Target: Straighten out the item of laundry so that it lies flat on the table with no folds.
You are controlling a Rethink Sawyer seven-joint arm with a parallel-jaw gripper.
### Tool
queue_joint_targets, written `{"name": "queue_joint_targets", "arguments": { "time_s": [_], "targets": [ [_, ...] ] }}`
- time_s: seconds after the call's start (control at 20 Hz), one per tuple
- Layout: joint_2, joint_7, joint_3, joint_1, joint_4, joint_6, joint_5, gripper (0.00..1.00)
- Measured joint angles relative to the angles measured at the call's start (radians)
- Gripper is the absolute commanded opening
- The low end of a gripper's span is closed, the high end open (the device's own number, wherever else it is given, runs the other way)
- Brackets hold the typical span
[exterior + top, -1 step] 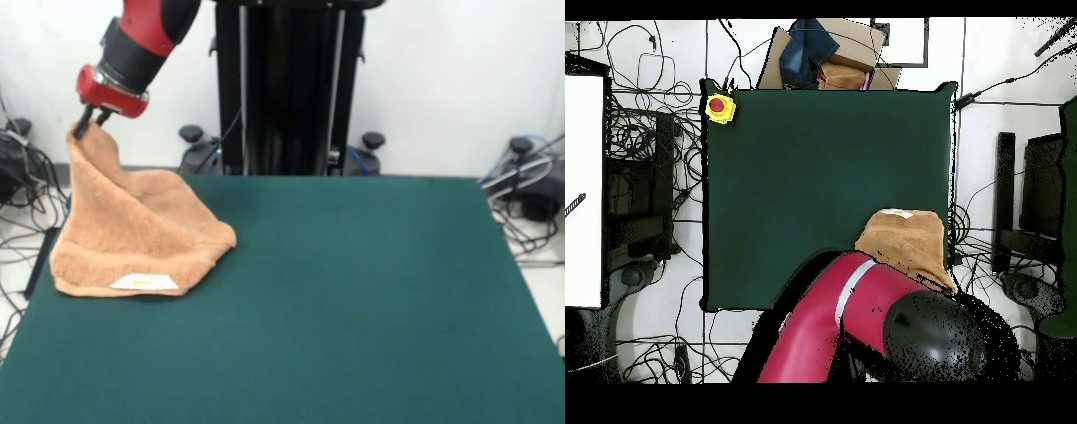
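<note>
the gripper [91,121] pinches the towel [137,230] corner, lifted peak pointing up (label [144,282] frontward) on the table [353,300].

The table [353,291] wears a dark green felt-like cover, and most of that cover lies bare. One thing rests on it — a peach-orange towel [132,234], heaped at a corner near the table's edge, its lower folds on the cloth and a small white label [144,282] facing out. In the overhead view a yellow box with a red button [719,107] sits at another corner.
</note>
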Motion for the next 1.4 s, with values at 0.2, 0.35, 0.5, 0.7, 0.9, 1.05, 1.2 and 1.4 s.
{"name": "queue_joint_targets", "arguments": {
  "time_s": [0.2, 0.35, 0.5, 0.7, 0.9, 1.05, 1.2, 1.4],
  "targets": [
    [0.029, 0.0, -0.023, 0.0, 0.007, -0.064, 0.029, 0.0],
    [0.051, 0.0, -0.035, 0.0, 0.009, -0.073, 0.041, 0.0],
    [0.061, 0.0, -0.041, 0.001, 0.012, -0.073, 0.042, 1.0],
    [0.074, 0.0, -0.049, 0.002, 0.015, -0.073, 0.052, 1.0],
    [0.084, 0.0, -0.049, 0.003, 0.015, -0.073, 0.054, 1.0],
    [0.089, 0.0, -0.049, 0.004, 0.015, -0.073, 0.056, 1.0],
    [0.089, 0.0, -0.049, 0.004, 0.016, -0.077, 0.06, 1.0],
    [0.078, 0.0, -0.049, 0.01, 0.018, -0.083, 0.066, 1.0]
  ]
}}
